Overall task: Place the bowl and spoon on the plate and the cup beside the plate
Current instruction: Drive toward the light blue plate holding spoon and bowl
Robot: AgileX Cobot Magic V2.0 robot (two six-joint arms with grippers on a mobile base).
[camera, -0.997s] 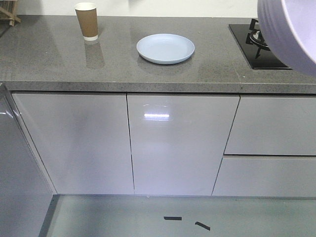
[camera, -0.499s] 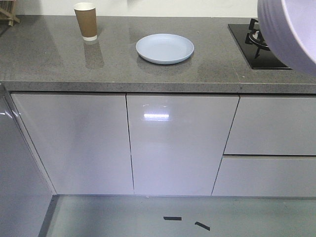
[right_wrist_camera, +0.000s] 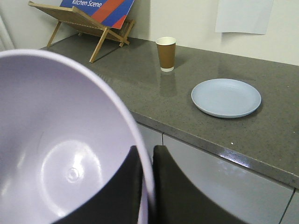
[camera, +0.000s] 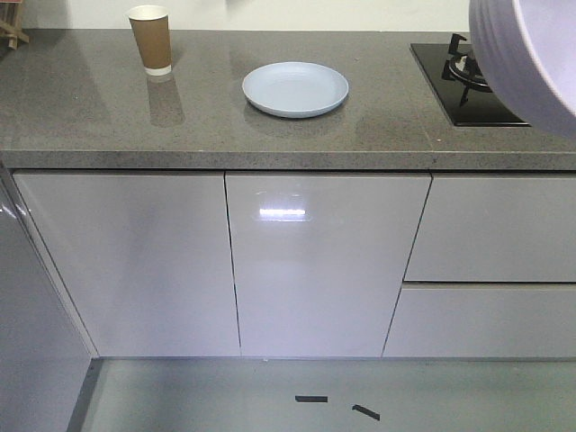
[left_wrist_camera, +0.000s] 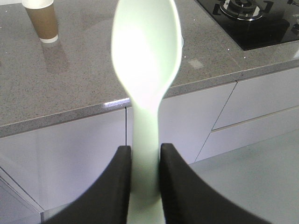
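Fingers [left_wrist_camera: 119, 172] of the left gripper [left_wrist_camera: 142, 156] are clamped on the handle of the spoon [left_wrist_camera: 145, 60]. It stands upright, head above the jaws, blurred close to the lens. Right gripper [right_wrist_camera: 145, 156] pinches the rim of the bowl [right_wrist_camera: 60, 154], one finger inside and one outside. The bowl's inside shows only smooth glossy purple and a small round mark at the bottom. Both are held in the air, short of the counter [camera: 90, 108].

Ahead of the right gripper and off to its right, the plate [right_wrist_camera: 226, 97] lies flat on the counter with its face bare. Cup [right_wrist_camera: 166, 53] stands upright farther ahead, left of the plate and well apart from it; can't tell what's in it. From the left gripper, the cup is ahead-left and a black stove [left_wrist_camera: 252, 18] ahead-right.

Beyond the cup, far left on the counter, a wooden stand [right_wrist_camera: 93, 30] carries a sign reading "Kitchen Sense". Blank paper [right_wrist_camera: 243, 14] hangs on the wall past the plate. Pale cabinet doors [camera: 324, 261] sit under the counter, and two black tape marks [camera: 311, 398] lie on the floor.
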